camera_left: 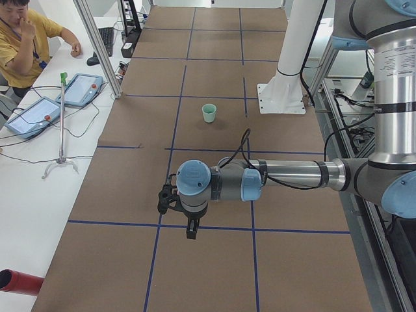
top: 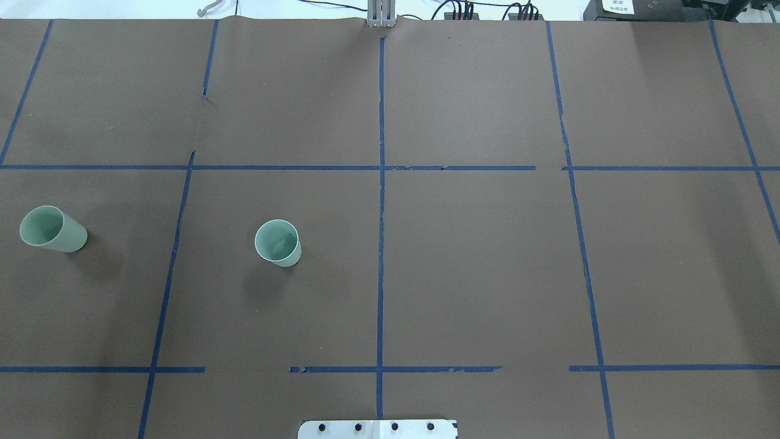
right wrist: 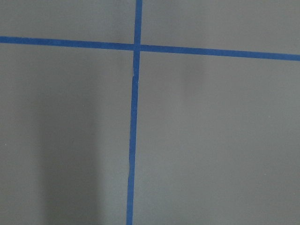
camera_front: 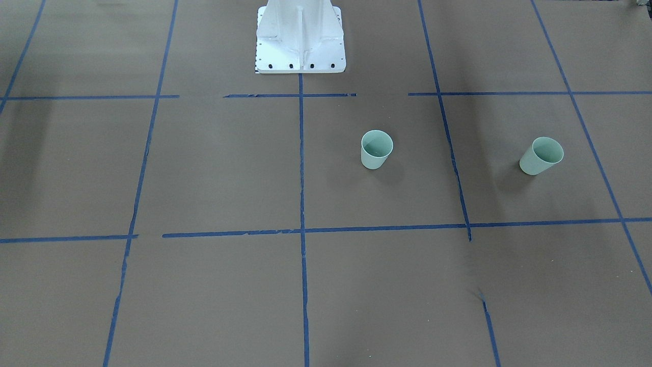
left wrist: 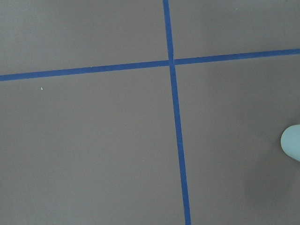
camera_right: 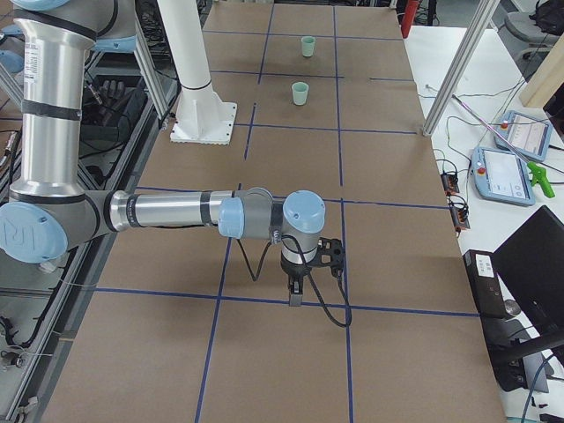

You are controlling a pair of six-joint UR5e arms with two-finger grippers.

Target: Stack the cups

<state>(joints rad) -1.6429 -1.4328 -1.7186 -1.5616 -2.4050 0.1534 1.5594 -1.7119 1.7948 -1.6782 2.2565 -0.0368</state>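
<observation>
Two pale mint-green cups stand upright and apart on the brown table. One cup (camera_front: 377,149) (top: 278,242) is near the centre line. The other cup (camera_front: 541,156) (top: 52,229) is far out on my left side. Both show far off in the exterior right view (camera_right: 300,92) (camera_right: 307,46). A mint edge (left wrist: 291,142) shows at the right border of the left wrist view. My left gripper (camera_left: 192,229) and my right gripper (camera_right: 294,296) hang over the table, pointing down. They show only in the side views, so I cannot tell whether they are open or shut.
The white robot base (camera_front: 300,46) (top: 378,428) stands at the table's near-robot edge. Blue tape lines (top: 381,201) divide the brown surface into squares. An operator (camera_left: 26,39) sits at a side bench with teach pendants (camera_left: 32,117) (camera_right: 511,167).
</observation>
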